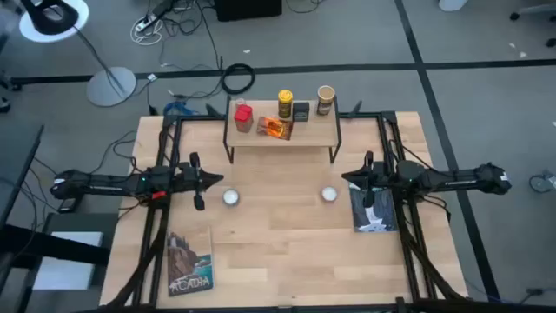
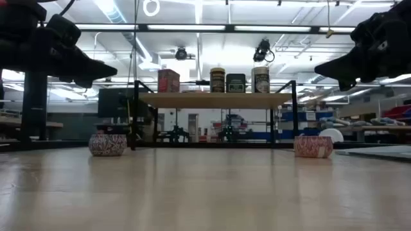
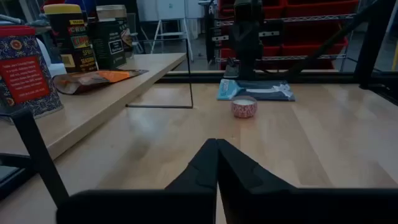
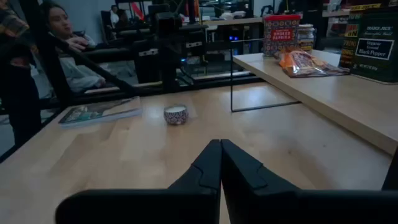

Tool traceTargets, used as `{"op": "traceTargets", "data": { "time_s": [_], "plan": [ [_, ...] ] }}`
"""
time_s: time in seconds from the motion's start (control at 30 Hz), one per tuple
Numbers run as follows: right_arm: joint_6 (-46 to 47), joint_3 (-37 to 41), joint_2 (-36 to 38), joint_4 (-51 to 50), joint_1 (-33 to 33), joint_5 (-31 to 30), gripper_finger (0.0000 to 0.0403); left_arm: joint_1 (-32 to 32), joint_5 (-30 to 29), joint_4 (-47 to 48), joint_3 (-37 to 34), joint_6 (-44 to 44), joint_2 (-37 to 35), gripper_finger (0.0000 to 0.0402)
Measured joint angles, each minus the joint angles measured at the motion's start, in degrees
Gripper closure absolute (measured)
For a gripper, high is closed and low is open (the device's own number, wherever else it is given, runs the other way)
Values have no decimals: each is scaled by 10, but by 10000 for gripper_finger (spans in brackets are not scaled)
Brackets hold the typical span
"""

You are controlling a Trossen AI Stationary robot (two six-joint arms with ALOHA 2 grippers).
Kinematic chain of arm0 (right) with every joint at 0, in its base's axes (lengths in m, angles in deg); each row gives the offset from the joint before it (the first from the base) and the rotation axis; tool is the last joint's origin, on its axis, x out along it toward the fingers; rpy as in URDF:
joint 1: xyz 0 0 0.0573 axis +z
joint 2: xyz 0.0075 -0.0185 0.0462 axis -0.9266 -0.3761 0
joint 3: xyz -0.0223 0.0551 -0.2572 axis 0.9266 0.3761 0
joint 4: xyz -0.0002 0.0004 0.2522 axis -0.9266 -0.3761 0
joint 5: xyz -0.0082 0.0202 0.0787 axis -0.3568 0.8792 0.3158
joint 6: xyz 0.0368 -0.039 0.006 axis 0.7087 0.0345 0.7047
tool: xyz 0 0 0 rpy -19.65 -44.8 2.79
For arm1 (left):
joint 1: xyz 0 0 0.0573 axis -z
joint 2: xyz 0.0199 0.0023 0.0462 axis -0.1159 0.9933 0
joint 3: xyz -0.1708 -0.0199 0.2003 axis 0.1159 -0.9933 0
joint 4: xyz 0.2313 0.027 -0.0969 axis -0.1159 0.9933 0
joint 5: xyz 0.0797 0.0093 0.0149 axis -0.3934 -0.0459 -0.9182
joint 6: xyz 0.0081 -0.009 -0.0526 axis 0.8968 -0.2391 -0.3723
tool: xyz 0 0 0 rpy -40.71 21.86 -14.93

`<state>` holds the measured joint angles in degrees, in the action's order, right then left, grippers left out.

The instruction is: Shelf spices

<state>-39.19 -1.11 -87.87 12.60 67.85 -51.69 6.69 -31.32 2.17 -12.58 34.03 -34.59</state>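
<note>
Behind table, right wrist alone shows person (image 4: 59,37)

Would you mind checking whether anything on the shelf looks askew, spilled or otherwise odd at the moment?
Only the orange packet stands out: it lies flat and at an angle on the shelf, while the red tin, yellow jar, dark tin and tan jar stand upright. Nothing looks spilled or damaged.

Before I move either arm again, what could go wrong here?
The spices already crowd the shelf: the orange packet lies near its front edge and might get swept off. The red tin stands by one end. Both shut grippers, left and right, hang near the small round discs.
</note>
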Motion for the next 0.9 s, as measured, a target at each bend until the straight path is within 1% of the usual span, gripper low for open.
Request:
{"op": "traceTargets", "data": {
  "time_s": [0.9],
  "plan": [
    [2, 0, 0, 0, 0, -12, 392, 0, -4, 0, 0, 0, 0, 391]
  ]
}}
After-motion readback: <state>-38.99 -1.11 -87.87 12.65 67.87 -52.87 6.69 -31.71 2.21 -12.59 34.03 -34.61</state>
